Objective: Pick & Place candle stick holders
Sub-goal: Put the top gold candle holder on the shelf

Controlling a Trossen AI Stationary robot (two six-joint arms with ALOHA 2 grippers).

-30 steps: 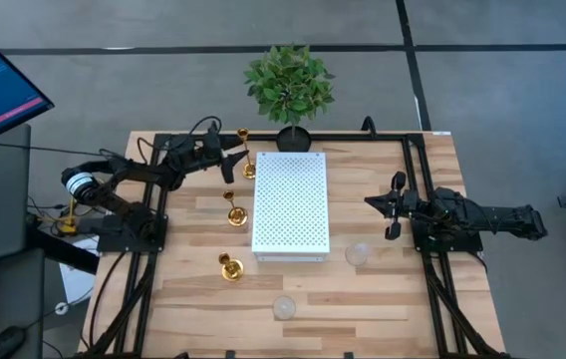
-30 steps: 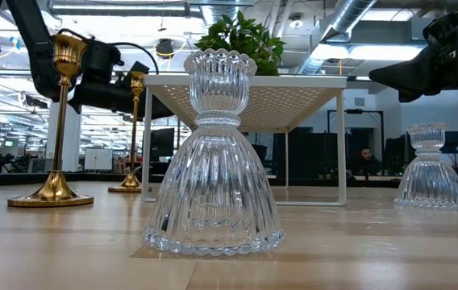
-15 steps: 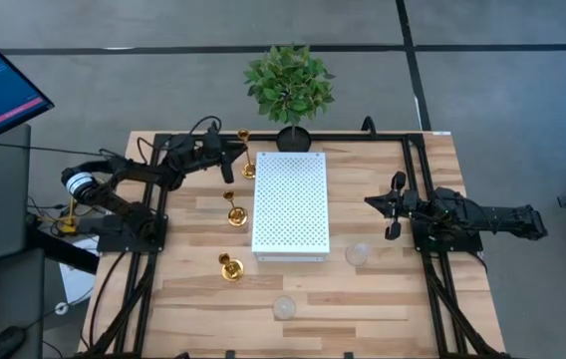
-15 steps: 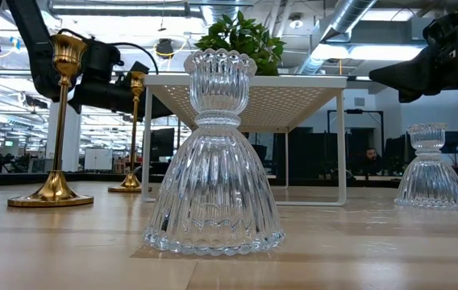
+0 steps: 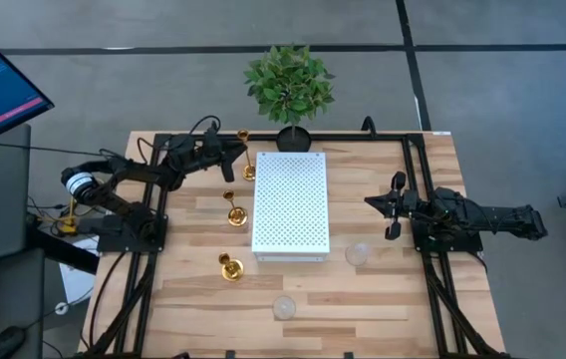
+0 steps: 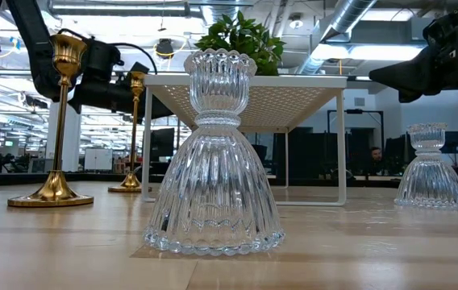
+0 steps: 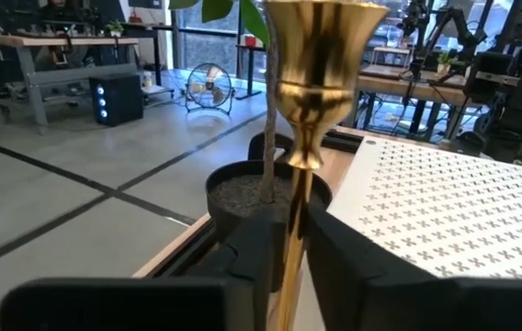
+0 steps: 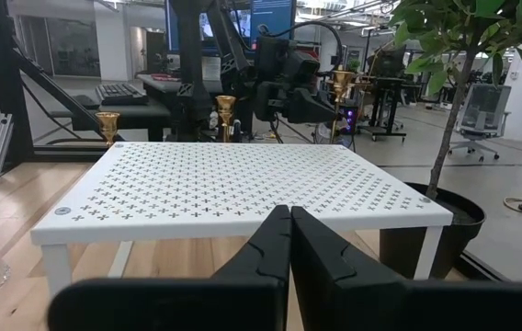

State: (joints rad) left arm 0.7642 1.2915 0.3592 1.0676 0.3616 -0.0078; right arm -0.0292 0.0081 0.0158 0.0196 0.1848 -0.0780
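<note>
Change: the left gripper's fingers have closed partway over the last second.
Left gripper (image 5: 240, 153): fingers partly closed around the stem of the tallest gold holder (image 5: 246, 160), at the table's back edge beside the potted plant (image 5: 289, 85).
Right gripper (image 5: 395, 205): closed, empty, waiting right of the white rack (image 5: 290, 204).
Meaning: the grasp isn't made yet; closing on the stem probably comes next.

From overhead I get even, bright light on the table (image 5: 363, 309), with only soft, short shadows. At table height the near glass holder (image 6: 214, 161) catches sharp highlights, while the ceiling lamps behind it flare and the room goes soft. On my left wrist feed the gold stem (image 7: 309, 110) gleams; my own fingers there are blurred.
</note>
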